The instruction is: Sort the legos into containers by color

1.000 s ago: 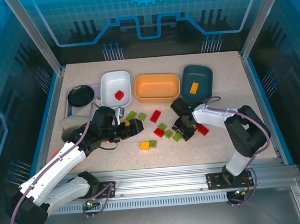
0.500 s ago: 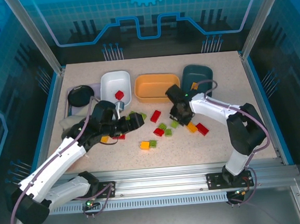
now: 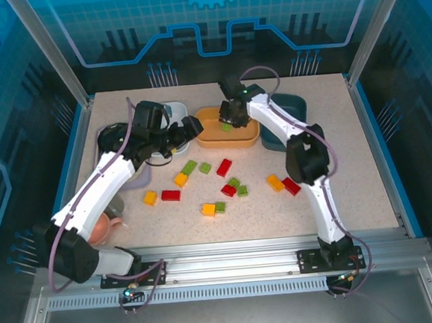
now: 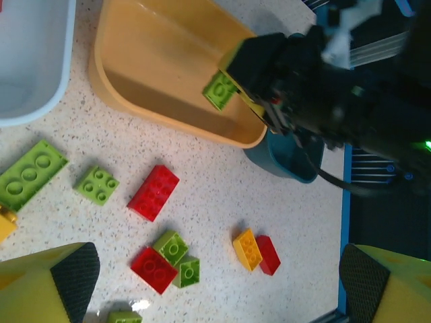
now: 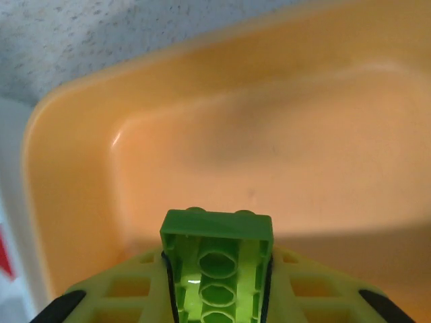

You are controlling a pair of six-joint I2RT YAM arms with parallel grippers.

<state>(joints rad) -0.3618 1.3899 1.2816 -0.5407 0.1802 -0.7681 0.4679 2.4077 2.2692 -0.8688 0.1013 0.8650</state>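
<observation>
My right gripper [image 3: 229, 123] is shut on a small green lego [image 5: 217, 259] and hangs over the orange container [image 3: 245, 134], as the left wrist view also catches [image 4: 219, 89]. My left gripper [image 3: 189, 130] is open, with nothing between its fingers, raised between the white container [image 3: 174, 108] and the orange one. The right arm partly covers the teal container [image 3: 290, 111]. Several red, green and yellow legos lie loose on the table, among them a red one [image 3: 224, 167], a long green one [image 4: 30, 173] and a yellow one [image 3: 275, 182].
A black round dish [image 3: 113, 137] sits at the back left beside the white container. The right arm stretches from the near edge across the table's right half. Blue side rails [image 3: 372, 142] border the tabletop.
My right gripper shut on a green lego in the middle cluster and carried it back over the orange container. My left arm, still open, swung back from the front legos toward the bowls.
</observation>
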